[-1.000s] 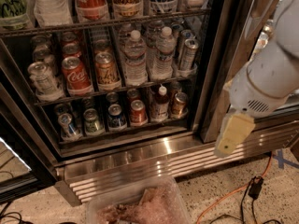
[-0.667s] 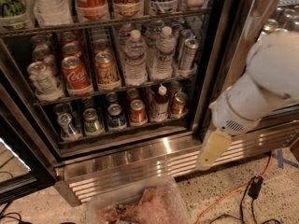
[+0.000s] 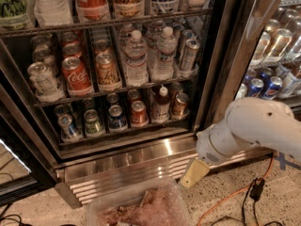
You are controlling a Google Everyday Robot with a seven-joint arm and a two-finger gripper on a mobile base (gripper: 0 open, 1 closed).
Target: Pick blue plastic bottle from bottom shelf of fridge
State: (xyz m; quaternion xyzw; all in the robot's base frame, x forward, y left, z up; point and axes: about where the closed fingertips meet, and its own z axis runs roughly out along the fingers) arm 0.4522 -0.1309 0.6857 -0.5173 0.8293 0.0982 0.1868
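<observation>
The fridge [image 3: 221, 55] stands open, with a steel frame and dark wire racks. On its bottom shelf [image 3: 155, 129] the blue plastic bottle [image 3: 162, 106] stands upright with a white cap and dark body, between a red can [image 3: 138, 113] and a bronze can [image 3: 180, 105]. My gripper [image 3: 193, 174] hangs from the white arm [image 3: 249, 128]. It is low in front of the louvred base grille, below and to the right of the bottle and well apart from it.
Several cans fill the bottom shelf to the left of the bottle. Clear water bottles [image 3: 136, 58] and cans stand on the rack above. A neighbouring cooler with blue cans [image 3: 265, 86] is on the right. A clear plastic tub [image 3: 141, 206] and orange cable [image 3: 225, 199] lie on the floor.
My arm and gripper have swung left and down, from beside the fridge's right frame to in front of the base grille.
</observation>
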